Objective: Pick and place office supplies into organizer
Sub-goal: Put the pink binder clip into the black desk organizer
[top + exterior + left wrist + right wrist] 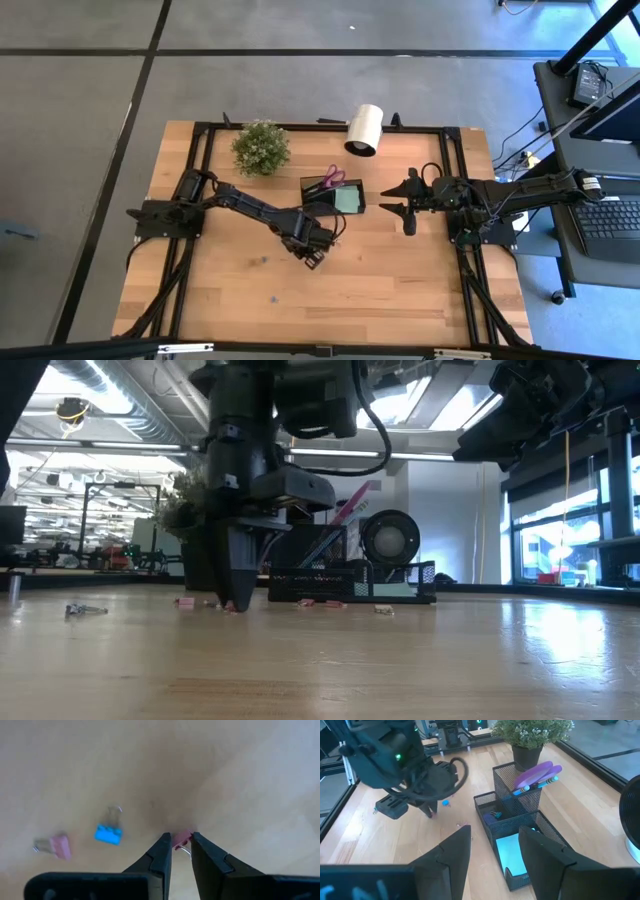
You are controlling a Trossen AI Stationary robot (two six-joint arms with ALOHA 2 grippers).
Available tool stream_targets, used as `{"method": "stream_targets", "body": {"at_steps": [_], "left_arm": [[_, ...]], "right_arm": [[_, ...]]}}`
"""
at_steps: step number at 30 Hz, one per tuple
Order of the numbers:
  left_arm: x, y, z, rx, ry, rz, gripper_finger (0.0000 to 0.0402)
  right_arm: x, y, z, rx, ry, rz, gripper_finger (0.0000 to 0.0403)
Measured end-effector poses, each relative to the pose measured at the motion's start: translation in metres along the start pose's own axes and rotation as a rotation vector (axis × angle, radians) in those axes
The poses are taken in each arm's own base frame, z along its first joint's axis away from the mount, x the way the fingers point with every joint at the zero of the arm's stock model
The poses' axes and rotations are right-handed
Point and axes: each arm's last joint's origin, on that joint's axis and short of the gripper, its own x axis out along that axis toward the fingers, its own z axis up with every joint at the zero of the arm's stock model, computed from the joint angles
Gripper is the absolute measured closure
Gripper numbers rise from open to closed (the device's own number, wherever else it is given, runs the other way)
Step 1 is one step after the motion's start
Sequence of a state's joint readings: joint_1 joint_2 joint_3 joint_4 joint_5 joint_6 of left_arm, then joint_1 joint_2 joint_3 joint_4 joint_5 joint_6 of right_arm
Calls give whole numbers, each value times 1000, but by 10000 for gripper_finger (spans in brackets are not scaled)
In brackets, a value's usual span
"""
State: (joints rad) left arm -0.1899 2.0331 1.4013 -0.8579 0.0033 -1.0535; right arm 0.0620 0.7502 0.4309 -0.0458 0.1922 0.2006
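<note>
My left gripper (315, 258) points straight down at the table, near of the black mesh organizer (333, 193), and is shut on a small pink clip (181, 838). A blue clip (109, 834) and another pink clip (57, 846) lie flat on the wood close by. In the organizer, purple-handled scissors (537, 774) and a pen stand in the taller compartment. A light green sticky-note pad (512, 855) lies in the low one. My right gripper (405, 210) hovers open to the right of the organizer and touches nothing. My left gripper pinches the pink clip's body (182, 836) between its two fingertips (164, 846), coming from above and pointing down. The clip's wire handle (186, 851) shows in the gap behind it. In the low view the fingertips (232, 603) and the clip are down at the table's surface.
A potted plant (261, 147) and a white cylinder roll (364, 130) stand near the far edge. More small clips (310, 603) lie in front of the organizer, and a metal one (85, 610) lies apart. Bare wood stretches along the near side of the table.
</note>
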Motion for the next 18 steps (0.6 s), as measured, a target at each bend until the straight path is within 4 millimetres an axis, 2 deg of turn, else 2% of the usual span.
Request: {"method": "stream_targets", "body": {"at_steps": [5,10,18], "left_arm": [[-14,-4,19,56,-39,-49,347],[-36,-7,42,108,-156,-67,347],[-49,9,74,91,-325,38,346]], "right_arm": [[0,0,0,0,0,0,232],[0,0,0,0,0,0,232],[0,0,0,0,0,0,232]]}}
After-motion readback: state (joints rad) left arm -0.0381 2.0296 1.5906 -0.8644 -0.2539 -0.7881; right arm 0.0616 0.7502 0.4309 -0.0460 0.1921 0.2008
